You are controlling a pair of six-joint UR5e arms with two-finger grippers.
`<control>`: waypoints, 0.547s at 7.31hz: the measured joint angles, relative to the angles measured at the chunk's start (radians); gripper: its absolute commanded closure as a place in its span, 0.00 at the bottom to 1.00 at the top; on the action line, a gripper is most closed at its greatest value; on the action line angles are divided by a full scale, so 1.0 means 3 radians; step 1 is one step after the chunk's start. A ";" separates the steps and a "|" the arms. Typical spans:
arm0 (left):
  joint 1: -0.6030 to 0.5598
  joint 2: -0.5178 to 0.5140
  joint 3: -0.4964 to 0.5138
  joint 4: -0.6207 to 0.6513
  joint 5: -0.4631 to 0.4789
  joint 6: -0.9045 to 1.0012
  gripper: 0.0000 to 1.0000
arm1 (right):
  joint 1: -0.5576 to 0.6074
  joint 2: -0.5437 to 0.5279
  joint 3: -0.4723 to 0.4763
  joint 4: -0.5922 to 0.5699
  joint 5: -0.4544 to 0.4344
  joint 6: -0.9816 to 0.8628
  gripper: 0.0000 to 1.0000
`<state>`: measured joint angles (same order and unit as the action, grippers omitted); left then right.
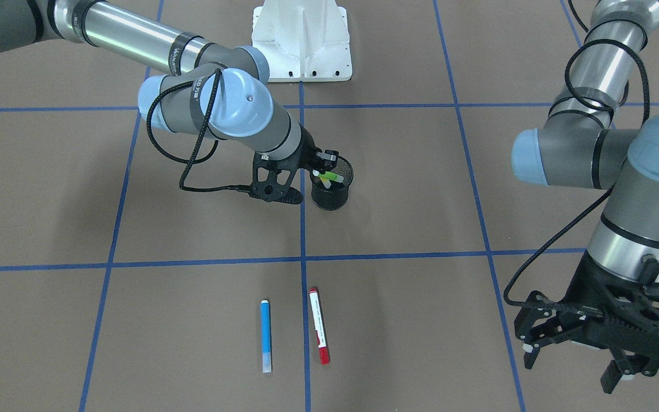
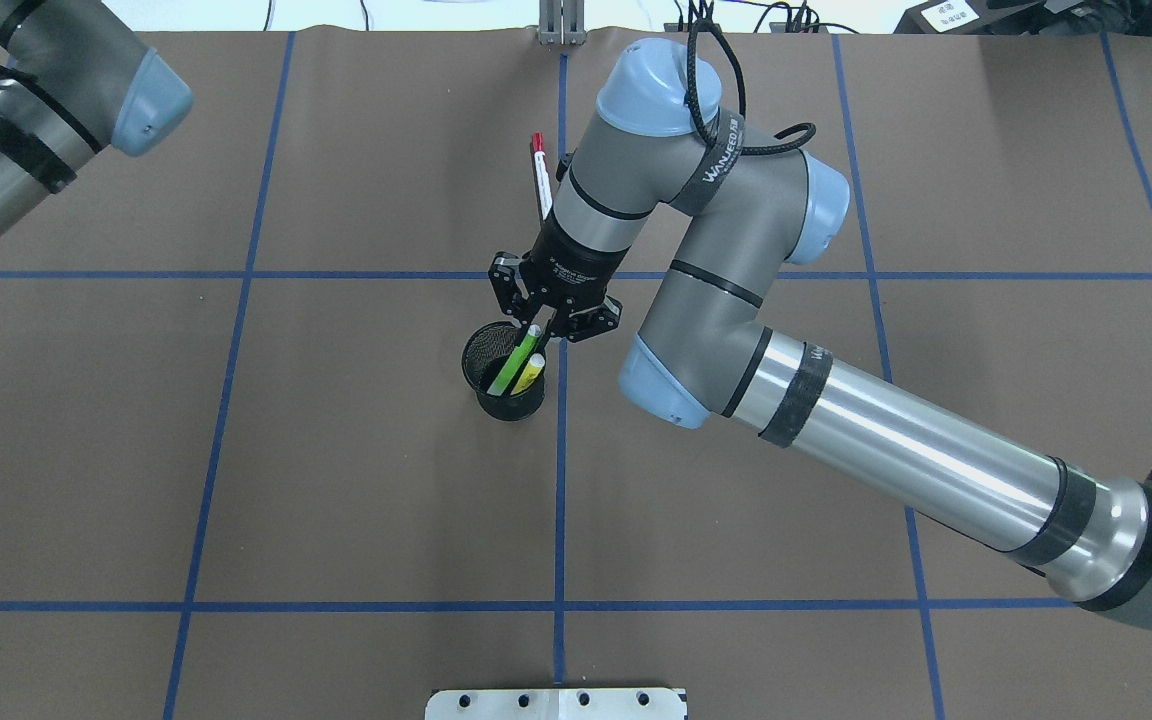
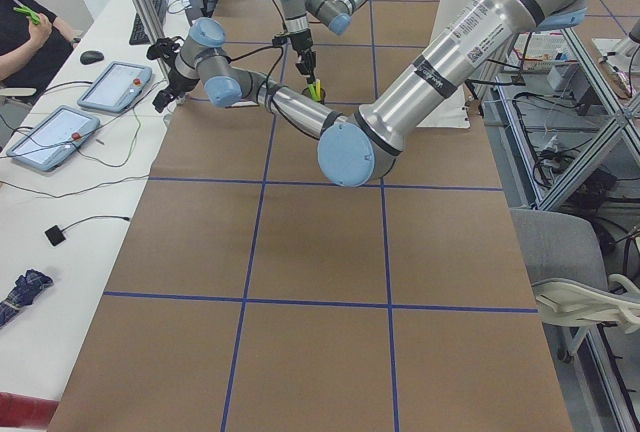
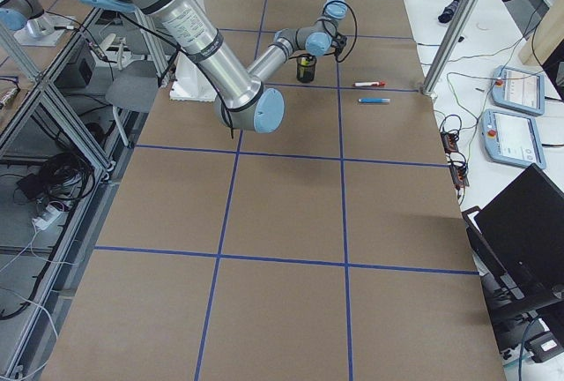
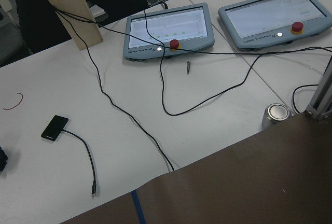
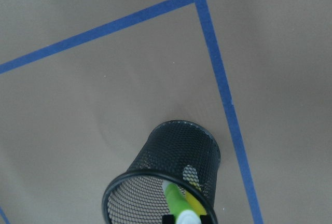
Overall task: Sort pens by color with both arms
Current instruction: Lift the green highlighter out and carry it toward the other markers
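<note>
**Green pen held in the cup, two pens on the worktop**

The right hand [image 2: 540, 328] hangs over the black mesh cup [image 1: 329, 199], which stands upright on the brown worktop [image 1: 421, 200] just beside a blue tape line [image 1: 304, 240]. Its fingers are clamped on the white upper end of the light green pen [image 2: 513, 369]. The pen slants down into the cup. The yellow pen [image 2: 530, 374] leans inside the same cup, right beside the green one, and its top sits lower than the green pen's.

The blue pen [image 1: 266, 336] and the white pen with red cap and end [image 1: 318, 326] lie flat on the worktop, well apart from the cup on the side away from the robot's base. They lie roughly parallel and do not touch. The tape line runs between them, with the red-capped one just beside it.

The left hand [image 1: 570, 371] is off near the worktop's edge, far from all the pens. Its fingers are spread apart and hold nothing.
</note>
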<state>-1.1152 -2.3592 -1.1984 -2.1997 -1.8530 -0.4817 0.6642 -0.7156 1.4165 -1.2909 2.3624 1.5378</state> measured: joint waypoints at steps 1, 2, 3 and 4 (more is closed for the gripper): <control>0.0000 0.0000 0.0003 0.0000 0.0000 -0.0001 0.01 | 0.0062 -0.0110 0.0225 -0.0002 0.0000 0.0026 1.00; 0.0000 0.0000 0.0004 -0.0001 0.0000 -0.0004 0.01 | 0.0173 -0.0225 0.0479 -0.0011 0.0001 0.0035 1.00; 0.0000 0.0000 0.0003 -0.0003 0.0000 -0.0012 0.01 | 0.0305 -0.0292 0.0682 -0.0024 0.0001 0.0037 1.00; 0.0000 0.0000 0.0003 -0.0005 0.0000 -0.0025 0.01 | 0.0434 -0.0307 0.0819 -0.0027 -0.0057 0.0037 1.00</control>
<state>-1.1152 -2.3593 -1.1975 -2.2011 -1.8531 -0.4893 0.7942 -0.8077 1.6622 -1.2989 2.3452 1.5489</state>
